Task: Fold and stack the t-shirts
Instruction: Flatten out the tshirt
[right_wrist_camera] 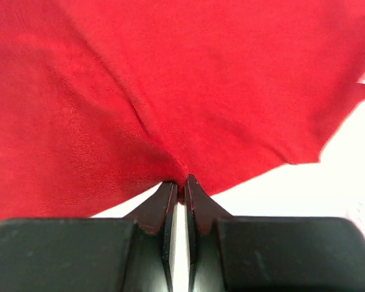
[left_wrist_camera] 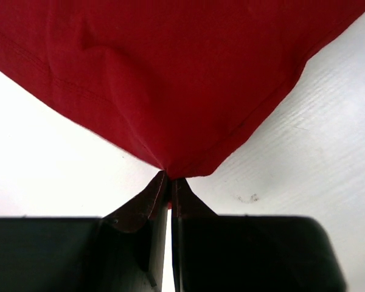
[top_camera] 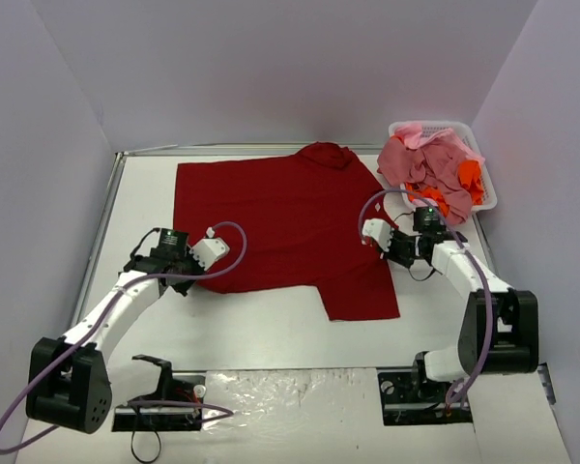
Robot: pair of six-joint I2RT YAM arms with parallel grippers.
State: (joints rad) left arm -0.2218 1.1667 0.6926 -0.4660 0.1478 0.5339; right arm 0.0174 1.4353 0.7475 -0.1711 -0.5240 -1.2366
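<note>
A dark red t-shirt (top_camera: 280, 217) lies spread flat on the white table, one sleeve reaching toward the near edge. My left gripper (top_camera: 195, 275) is shut on the shirt's near left corner; in the left wrist view (left_wrist_camera: 170, 177) the corner (left_wrist_camera: 182, 164) is pinched between the jaws. My right gripper (top_camera: 379, 242) is shut on the shirt's right edge; in the right wrist view (right_wrist_camera: 182, 182) the red cloth (right_wrist_camera: 170, 109) bunches into the jaws. More t-shirts, pink and orange (top_camera: 433, 169), are heaped in a basket at the back right.
The white basket (top_camera: 485, 184) stands at the back right corner, against the right wall. Grey walls close in the table on three sides. Bare white table (top_camera: 261, 329) lies between the shirt and the arm bases.
</note>
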